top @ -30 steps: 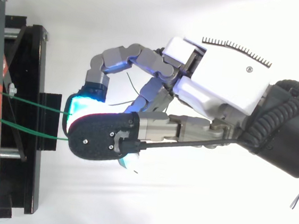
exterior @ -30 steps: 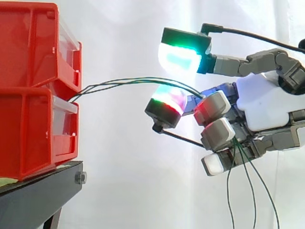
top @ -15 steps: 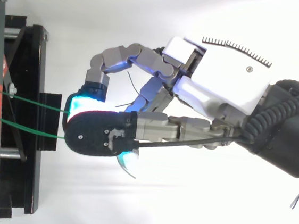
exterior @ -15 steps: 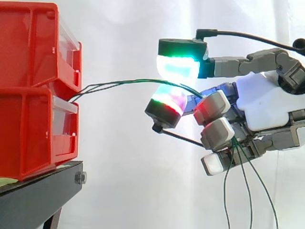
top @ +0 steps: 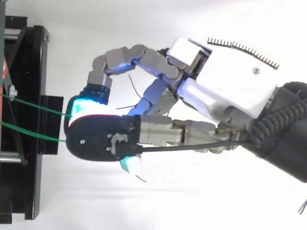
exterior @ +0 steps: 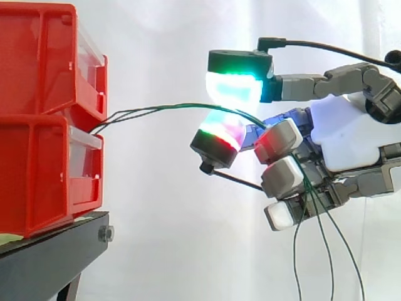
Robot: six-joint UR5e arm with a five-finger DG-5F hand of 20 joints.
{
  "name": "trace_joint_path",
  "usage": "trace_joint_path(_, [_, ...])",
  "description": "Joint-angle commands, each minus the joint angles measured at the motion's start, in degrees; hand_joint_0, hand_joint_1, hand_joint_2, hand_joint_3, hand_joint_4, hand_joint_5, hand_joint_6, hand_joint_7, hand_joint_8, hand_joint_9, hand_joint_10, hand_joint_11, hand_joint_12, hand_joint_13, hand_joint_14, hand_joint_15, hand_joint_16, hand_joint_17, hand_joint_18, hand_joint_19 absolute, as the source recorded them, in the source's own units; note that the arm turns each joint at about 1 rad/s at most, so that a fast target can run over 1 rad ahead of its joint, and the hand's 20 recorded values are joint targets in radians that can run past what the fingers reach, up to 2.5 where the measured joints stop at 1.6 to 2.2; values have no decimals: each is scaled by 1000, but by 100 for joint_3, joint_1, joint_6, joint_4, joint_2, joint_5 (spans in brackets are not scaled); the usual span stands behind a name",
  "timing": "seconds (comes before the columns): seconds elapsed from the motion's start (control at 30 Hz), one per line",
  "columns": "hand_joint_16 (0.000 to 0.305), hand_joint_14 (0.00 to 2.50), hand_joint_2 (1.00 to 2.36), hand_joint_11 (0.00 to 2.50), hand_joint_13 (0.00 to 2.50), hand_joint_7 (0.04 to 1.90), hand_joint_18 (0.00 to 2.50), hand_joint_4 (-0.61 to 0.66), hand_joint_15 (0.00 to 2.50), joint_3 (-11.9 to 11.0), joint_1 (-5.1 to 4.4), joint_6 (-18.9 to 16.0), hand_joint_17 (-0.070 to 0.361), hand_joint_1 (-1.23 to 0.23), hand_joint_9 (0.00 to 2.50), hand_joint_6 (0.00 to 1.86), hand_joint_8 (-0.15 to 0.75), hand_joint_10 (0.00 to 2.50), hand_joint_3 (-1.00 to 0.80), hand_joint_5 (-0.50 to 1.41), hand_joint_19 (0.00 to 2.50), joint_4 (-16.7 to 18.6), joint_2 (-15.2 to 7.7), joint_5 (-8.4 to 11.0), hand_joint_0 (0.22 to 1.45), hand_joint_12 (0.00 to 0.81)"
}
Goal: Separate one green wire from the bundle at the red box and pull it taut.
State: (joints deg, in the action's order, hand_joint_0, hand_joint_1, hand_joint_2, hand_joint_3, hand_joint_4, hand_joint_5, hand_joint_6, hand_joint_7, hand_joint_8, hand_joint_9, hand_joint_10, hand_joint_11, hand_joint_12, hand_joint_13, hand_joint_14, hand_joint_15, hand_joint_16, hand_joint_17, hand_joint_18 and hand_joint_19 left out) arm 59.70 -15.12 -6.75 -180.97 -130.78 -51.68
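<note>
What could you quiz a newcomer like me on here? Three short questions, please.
1. True or false: the green wires hang untouched by the hand.
2. The red bins stand on: A) a black stand; B) a wooden table; C) the floor.
3. Fill in: beyond the hand, the loose wire ends hang ____.
Key: 1 false, the hand grips them; 2 A; 3 down.

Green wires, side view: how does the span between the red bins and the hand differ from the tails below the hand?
The span runs roughly level in a shallow arch from the red bins to the hand; the tails hang downward. The span's strands lie bunched close together; the tails fan apart. Both are the same thin green wires, meeting at the curled fingers.
</note>
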Motion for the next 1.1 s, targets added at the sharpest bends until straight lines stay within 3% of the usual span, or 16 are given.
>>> trace_joint_path(0.0, [52,27,1003,1013,1170,1149,923,55,858,-2,0,34,116,-586,1381,846,262,25,-469,-134,634,-9,0,0,538,397])
trace_joint_path(0.27, [52,28,1000,989,1158,1118,911,73,851,-2,0,183,118,-499,1375,828,265,25,-500,-133,643,-9,70,0,529,402])
trace_joint_path(0.4, [50,30,1009,1020,1162,1152,893,63,855,-2,0,350,112,-542,1392,826,261,26,-384,-132,660,-35,132,35,593,390])
trace_joint_path(0.7, [56,27,1014,992,1200,1127,951,71,846,-2,0,710,126,-510,1403,835,285,24,-217,-126,634,-18,141,53,595,415])
trace_joint_path(1.07, [61,26,1013,995,1209,1112,980,102,838,-2,0,781,137,-633,1371,851,301,25,-143,-141,604,-44,132,61,590,435])
